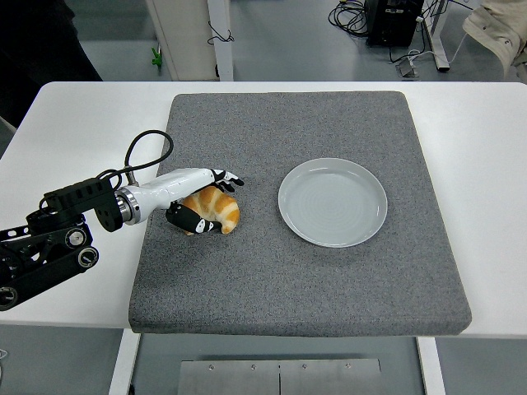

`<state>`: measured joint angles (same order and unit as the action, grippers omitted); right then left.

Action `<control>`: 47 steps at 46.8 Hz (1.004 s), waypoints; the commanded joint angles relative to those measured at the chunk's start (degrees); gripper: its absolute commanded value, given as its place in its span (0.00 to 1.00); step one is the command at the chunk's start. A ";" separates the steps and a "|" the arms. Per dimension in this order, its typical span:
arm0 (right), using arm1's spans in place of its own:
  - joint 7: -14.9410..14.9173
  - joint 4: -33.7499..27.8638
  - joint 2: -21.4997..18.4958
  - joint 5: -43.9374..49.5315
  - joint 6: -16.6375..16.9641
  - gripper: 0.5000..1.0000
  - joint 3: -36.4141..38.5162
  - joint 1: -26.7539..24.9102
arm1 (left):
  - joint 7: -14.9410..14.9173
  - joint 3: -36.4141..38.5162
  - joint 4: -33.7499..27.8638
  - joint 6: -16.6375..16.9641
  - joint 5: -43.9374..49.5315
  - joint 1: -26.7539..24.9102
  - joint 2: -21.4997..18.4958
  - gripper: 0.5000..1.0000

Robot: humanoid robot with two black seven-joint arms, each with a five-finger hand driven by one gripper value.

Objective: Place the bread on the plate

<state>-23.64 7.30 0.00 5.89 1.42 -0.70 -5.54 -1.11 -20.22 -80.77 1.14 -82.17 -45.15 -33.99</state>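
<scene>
**Left hand closing around the bread, left of the plate**

The bread, a golden croissant-shaped piece, is seen against the left part of the grey mat. Its long axis runs roughly from upper left to lower right, with the lower end curving back toward the near edge. The left hand is around it but does not grip it yet: the upper fingers arch over its far side and the thumb is at the near side (so the left half of the bread is covered and its exact outline there cannot be made out). Whether the bread rests on the mat or is slightly off it is hard to tell.

The plate, pale grey and round, sits on the mat to the right of the bread, apart from it, with a bare strip of mat between the two. More bare mat lies around the plate on every side. The mat itself covers the middle of the white table, leaving white margins left and right.

The left arm enters from the left edge, with a black cable looping above its wrist.
</scene>
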 commanded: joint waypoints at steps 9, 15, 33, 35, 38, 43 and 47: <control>0.00 0.00 0.00 0.00 -0.02 1.00 0.00 0.00 | 1.11 0.00 0.08 0.00 -0.10 -0.02 -0.20 0.47; 0.00 0.00 0.00 0.00 -0.02 1.00 0.00 0.09 | 1.37 -0.09 0.08 0.00 -0.10 -0.11 -0.29 0.47; 0.00 0.00 0.00 0.00 -0.02 1.00 0.00 0.00 | 2.43 -0.09 0.08 0.00 -0.01 -0.37 -0.47 0.05; 0.00 0.00 0.00 0.00 0.07 1.00 0.00 0.00 | 2.43 -0.09 0.08 0.00 -0.01 -0.37 -0.47 0.02; 0.00 0.00 0.00 0.09 -0.02 1.00 0.00 0.00 | 2.34 -0.09 0.08 0.00 -0.01 -0.46 -0.47 0.02; 0.00 0.00 0.00 0.00 -0.02 1.00 0.00 0.00 | 2.43 -0.26 0.08 -0.09 0.08 -0.90 -0.55 0.02; 0.00 0.00 0.00 0.00 -0.02 1.00 0.00 0.00 | 2.43 -1.05 0.08 -0.26 0.43 -2.21 -0.64 0.02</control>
<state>-23.64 7.29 0.00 5.89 1.41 -0.70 -5.51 1.27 -20.83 -80.68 1.03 -82.03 -46.32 -34.52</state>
